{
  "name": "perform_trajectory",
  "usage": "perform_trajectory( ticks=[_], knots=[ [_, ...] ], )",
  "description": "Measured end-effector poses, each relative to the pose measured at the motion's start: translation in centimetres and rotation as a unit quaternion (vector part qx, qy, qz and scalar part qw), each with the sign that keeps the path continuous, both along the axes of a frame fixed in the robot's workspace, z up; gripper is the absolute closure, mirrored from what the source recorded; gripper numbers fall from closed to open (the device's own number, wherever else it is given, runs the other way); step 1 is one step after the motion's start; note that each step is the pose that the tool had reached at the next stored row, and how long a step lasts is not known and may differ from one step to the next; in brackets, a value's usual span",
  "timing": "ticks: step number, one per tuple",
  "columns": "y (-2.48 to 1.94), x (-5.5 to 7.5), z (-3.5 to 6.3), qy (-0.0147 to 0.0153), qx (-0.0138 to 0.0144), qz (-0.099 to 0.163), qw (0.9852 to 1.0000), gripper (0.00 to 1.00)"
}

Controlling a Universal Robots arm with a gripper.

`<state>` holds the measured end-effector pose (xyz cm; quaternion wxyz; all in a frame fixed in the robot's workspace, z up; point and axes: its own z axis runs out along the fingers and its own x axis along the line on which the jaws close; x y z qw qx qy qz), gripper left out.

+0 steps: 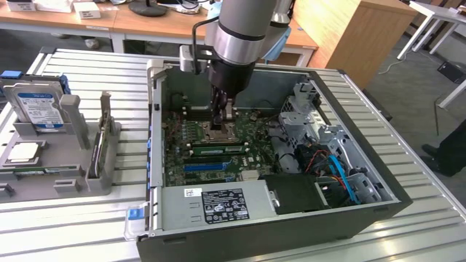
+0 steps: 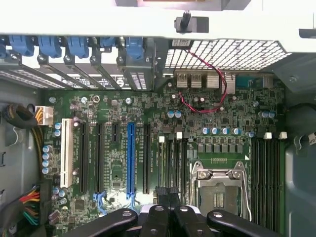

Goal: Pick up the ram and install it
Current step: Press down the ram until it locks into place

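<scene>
Gripper down inside the case

Your gripper [image 1: 227, 111] hung over the motherboard [image 2: 148, 118], jaws pinched narrow with nothing visibly held, beside the CPU socket [image 2: 219, 190], presumably pressing ram home.

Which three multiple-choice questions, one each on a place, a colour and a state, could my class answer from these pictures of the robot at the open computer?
1. Where is the end effector? A over the hard drive; B inside the open computer case, above the motherboard; C over the wooden desk.
2. What colour is the long slot standing among the black ones? A blue; B red; C yellow.
3. How is the end effector set? A spread wide; B clamped on the hard drive; C shut.
Answers: B, the arm reaches down into the case; A, the wrist view shows it blue; C, its fingers lie together.
</scene>
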<state>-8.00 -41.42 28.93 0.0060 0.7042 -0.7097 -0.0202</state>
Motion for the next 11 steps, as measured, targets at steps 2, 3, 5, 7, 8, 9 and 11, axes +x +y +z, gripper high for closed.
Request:
perform_trajectory(
  ticks=[2, 3, 5, 7, 8, 9, 11],
  knots=[
    [0.00, 0.5, -0.01, 0.0000, 0.0001, 0.000, 1.0000, 0.89],
    [0.00, 0.8, -0.01, 0.0000, 0.0001, 0.000, 1.0000, 0.89],
    [0.00, 1.3, -0.01, 0.0000, 0.0001, 0.000, 1.0000, 0.89],
    [0.00, 1.9, -0.02, 0.0000, 0.0002, 0.000, 1.0000, 0.89],
    [0.00, 2.1, -0.02, 0.0000, 0.0002, 0.000, 1.0000, 0.89],
    [0.00, 2.3, -0.01, 0.0000, 0.0001, 0.000, 1.0000, 0.89],
    [0.00, 2.7, -0.01, 0.0000, 0.0001, 0.000, 1.0000, 0.89]
  ],
)
